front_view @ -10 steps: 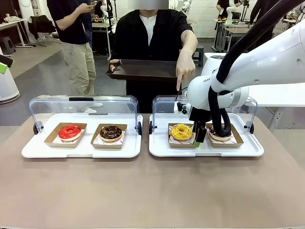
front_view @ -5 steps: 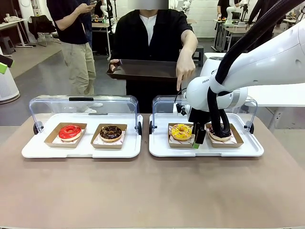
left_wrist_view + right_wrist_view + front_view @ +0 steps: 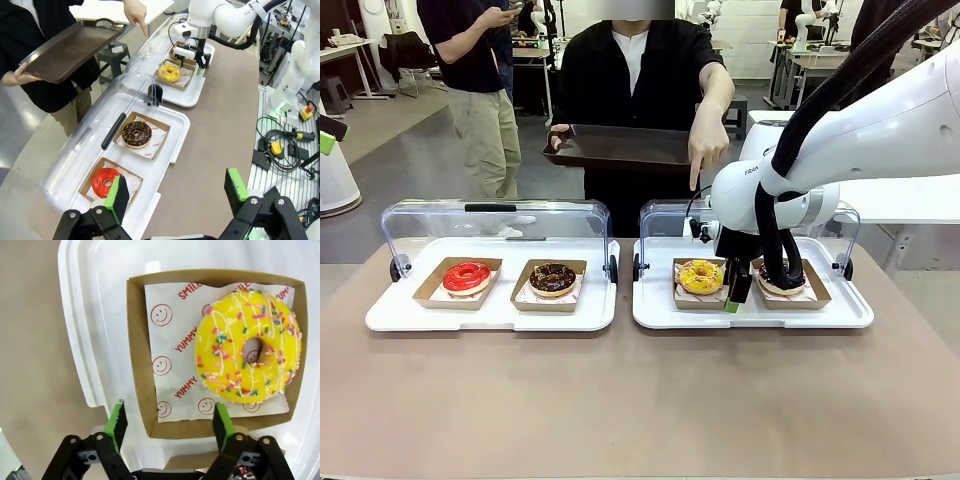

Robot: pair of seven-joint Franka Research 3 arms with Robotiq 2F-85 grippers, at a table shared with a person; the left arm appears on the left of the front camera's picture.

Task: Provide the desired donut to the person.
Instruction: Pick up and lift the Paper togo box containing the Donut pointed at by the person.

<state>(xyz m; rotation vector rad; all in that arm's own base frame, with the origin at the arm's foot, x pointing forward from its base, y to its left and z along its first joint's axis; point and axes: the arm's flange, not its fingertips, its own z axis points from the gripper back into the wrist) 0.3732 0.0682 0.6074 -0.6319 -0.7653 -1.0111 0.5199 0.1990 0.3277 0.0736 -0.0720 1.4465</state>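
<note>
1. From the front: yellow donut (image 3: 701,275) with sprinkles, lying in a brown box (image 3: 695,303) on the right-hand white tray (image 3: 750,318), with the clear lid (image 3: 665,215) flipped back. Person (image 3: 635,70) across the surface (image 3: 620,400), holding out a dark tray (image 3: 620,148) and pointing a hand (image 3: 708,145) down toward that donut. So most likely the wanted one. Right gripper (image 3: 733,295) down low at the box's right side, between the yellow donut and a dark donut (image 3: 782,283) next door. Too hidden here to tell how wide.
2. From the left wrist: left gripper (image 3: 177,192) wide open, holding nothing. Hanging above the near end of the left-hand white tray (image 3: 177,142), close to a red donut (image 3: 106,182) and a chocolate donut (image 3: 137,134). Yellow donut far off, close by the right gripper.
3. From the right wrist: right gripper partly open, green pads (image 3: 118,422) apart, nothing pinched yet. One pad outside the box over the white tray, the other by the box's near wall, a corner of the box between them. Donut untouched, deeper in the box.
4. Step in hand, by the look of it: getting a grip on the box, not on the donut. Next: squeeze shut on the cardboard wall. Then lift it flat so the donut cannot slide, steer clear of the lid, and carry it over to the dark tray.
</note>
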